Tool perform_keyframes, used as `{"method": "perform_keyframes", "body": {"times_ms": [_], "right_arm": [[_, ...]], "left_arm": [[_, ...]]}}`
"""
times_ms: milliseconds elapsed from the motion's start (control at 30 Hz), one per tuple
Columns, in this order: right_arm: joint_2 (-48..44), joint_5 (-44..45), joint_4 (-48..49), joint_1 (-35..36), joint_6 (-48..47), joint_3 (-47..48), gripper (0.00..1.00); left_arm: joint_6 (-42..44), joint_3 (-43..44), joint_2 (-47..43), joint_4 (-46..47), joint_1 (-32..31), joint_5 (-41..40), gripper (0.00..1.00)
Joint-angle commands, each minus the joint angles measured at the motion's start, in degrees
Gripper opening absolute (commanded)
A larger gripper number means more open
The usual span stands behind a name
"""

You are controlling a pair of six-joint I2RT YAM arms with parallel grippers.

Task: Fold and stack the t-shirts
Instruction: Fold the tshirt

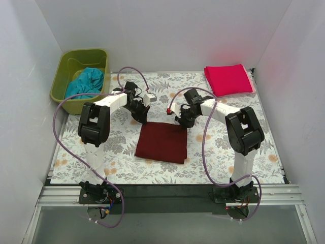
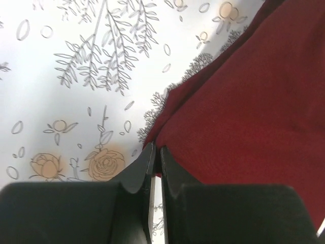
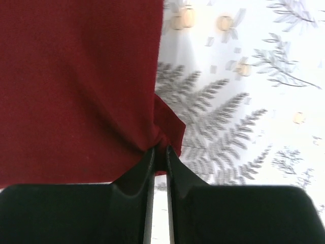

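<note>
- The folded maroon t-shirt (image 1: 162, 142) is being shown flat at the middle of the floral cover (image 1: 117, 152).
- Its far-right corner is being pinched by the right gripper (image 3: 161, 150).
- The left gripper (image 2: 156, 151) is being pressed together at the far-left corner; whether cloth is caught cannot be told.
- 2 others: the pink-red t-shirt (image 1: 228, 80) far right, the teal t-shirt (image 1: 87, 81) in the green bin (image 1: 58, 84).

light was even and bright from above, only faint soft shadows lay on the floral table cover (image 1: 122, 162), cover glared pale in both wrist views, its print blurred in the right one
</note>
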Motion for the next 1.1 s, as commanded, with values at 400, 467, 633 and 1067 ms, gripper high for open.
{"method": "perform_keyframes", "body": {"times_ms": [400, 467, 633, 1067], "right_arm": [[-5.2, -7.9, -0.2, -9.6, 21.5, 15.9, 0.98], [-6.3, -13.8, -0.1, -10.2, 31.3, 16.1, 0.98], [-5.9, -36.0, 12.1, -10.0, 56.7, 5.0, 0.98], [8.2, -29.4, 40.7, -10.9, 71.8, -5.1, 0.98]], "left_arm": [[-22.8, 4.6, -12.5, 10.8, 2.1, 5.3, 0.71], [-31.0, -0.7, -15.2, 16.1, 2.0, 13.3, 0.81], [-60.8, -17.2, -20.2, 41.6, -0.4, 18.8, 0.86], [-84.9, -25.8, -4.5, 65.6, 1.7, 8.8, 0.89]]}}
